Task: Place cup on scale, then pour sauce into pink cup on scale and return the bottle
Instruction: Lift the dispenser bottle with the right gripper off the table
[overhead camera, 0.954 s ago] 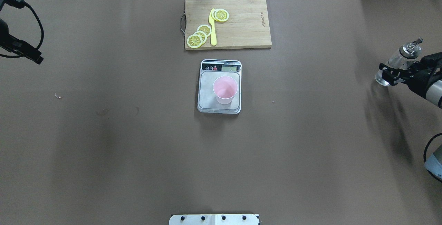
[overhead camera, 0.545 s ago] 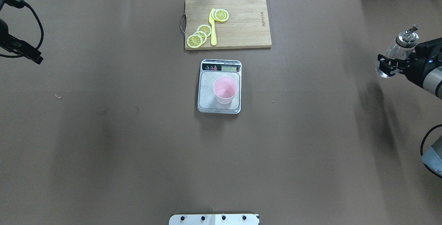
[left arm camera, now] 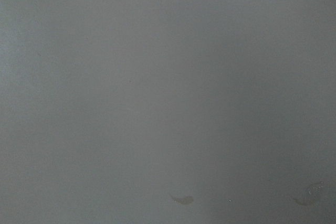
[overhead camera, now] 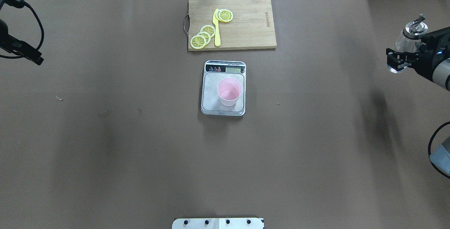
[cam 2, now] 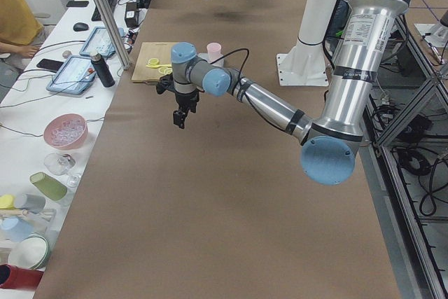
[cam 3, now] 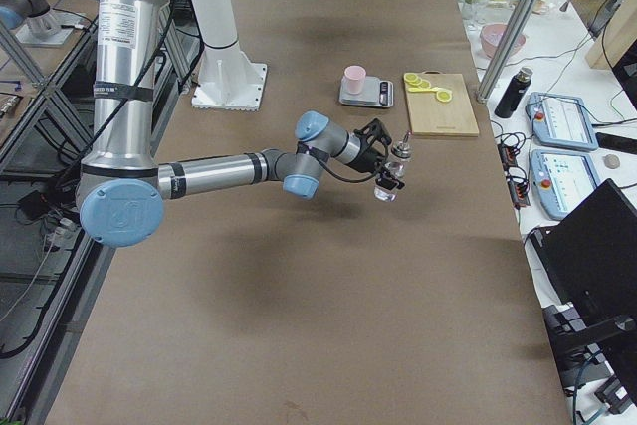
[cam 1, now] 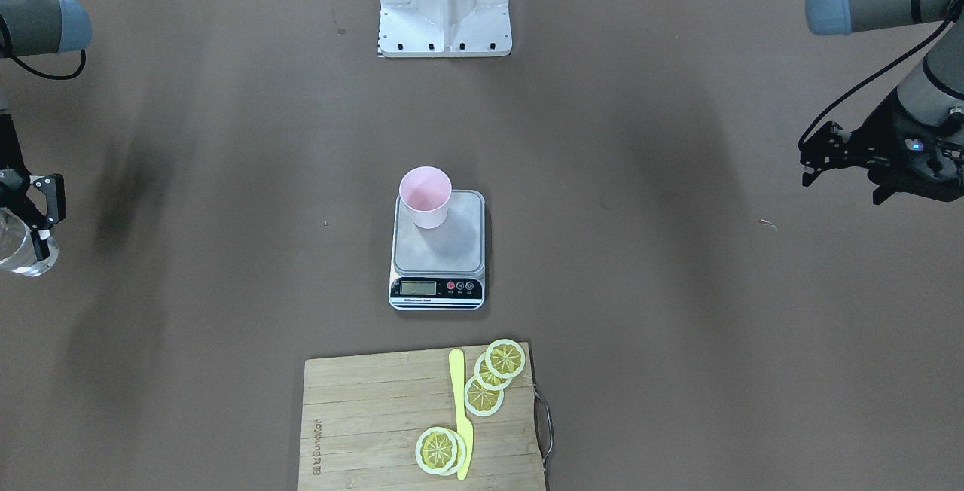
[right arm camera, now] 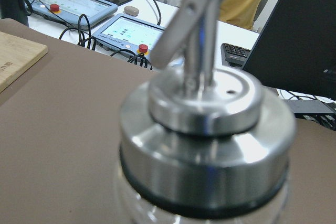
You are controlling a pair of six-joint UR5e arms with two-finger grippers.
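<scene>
The pale pink cup [overhead camera: 229, 91] stands upright on the steel scale [overhead camera: 211, 81], toward its near side; it also shows in the front view [cam 1: 425, 193] on the scale [cam 1: 459, 242]. My right gripper [overhead camera: 396, 61] is shut on the clear glass bottle [overhead camera: 407, 41] at the table's far right and holds it nearly upright above the table. The bottle's silver pourer [right arm camera: 202, 103] fills the right wrist view. Clear liquid shows in the bottle [cam 1: 13, 250]. My left gripper [cam 1: 840, 178] hangs open and empty over the table's left side.
A wooden cutting board [overhead camera: 246, 28] with lemon slices [overhead camera: 203, 36] and a yellow knife [overhead camera: 216, 28] lies beyond the scale. The robot's base plate [overhead camera: 218, 223] is at the near edge. Tablets, bowls and cables lie past the table's far edge.
My right gripper has lifted the bottle and brought it a little toward the table's middle, and the bottle has tipped slightly from upright. The cup, scale and left arm have not moved.
</scene>
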